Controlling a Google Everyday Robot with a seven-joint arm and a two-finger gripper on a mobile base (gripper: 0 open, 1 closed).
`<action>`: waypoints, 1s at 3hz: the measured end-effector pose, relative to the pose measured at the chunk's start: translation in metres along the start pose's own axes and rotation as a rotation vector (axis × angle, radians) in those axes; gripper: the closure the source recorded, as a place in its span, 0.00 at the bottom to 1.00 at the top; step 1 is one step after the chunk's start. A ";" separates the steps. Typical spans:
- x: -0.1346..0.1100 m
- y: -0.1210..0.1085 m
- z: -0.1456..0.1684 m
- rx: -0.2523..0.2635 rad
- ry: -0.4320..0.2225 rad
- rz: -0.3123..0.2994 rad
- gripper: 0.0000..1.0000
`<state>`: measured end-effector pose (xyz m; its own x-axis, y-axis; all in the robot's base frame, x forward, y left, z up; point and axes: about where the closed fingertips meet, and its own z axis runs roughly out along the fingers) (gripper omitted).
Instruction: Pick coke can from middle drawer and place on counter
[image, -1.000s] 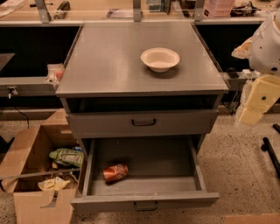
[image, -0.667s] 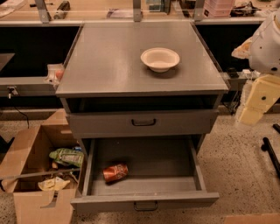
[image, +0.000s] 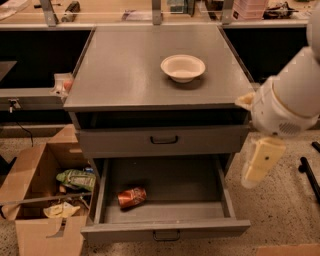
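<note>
The coke can is red-orange and lies on its side on the floor of the open middle drawer, near its front left. The drawer is pulled out, with a dark handle on its front. The counter is the grey top of the cabinet. My gripper hangs cream-coloured below the white arm at the right. It is beside the cabinet's right front corner, above and to the right of the drawer, well apart from the can.
A white bowl stands on the counter's back right. A shut drawer sits above the open one. A cardboard box with a green snack bag stands on the floor at the left. A tan bench runs behind.
My arm and gripper have moved left and down, closer to the cabinet's right front corner. The can, drawer and bowl have not moved.
</note>
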<state>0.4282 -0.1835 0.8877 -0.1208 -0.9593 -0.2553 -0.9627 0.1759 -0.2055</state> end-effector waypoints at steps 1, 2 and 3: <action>0.024 0.035 0.079 -0.067 -0.055 0.012 0.00; 0.039 0.080 0.161 -0.186 -0.091 0.042 0.00; 0.043 0.094 0.190 -0.225 -0.101 0.052 0.00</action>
<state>0.3783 -0.1662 0.6778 -0.1573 -0.9213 -0.3555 -0.9869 0.1596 0.0229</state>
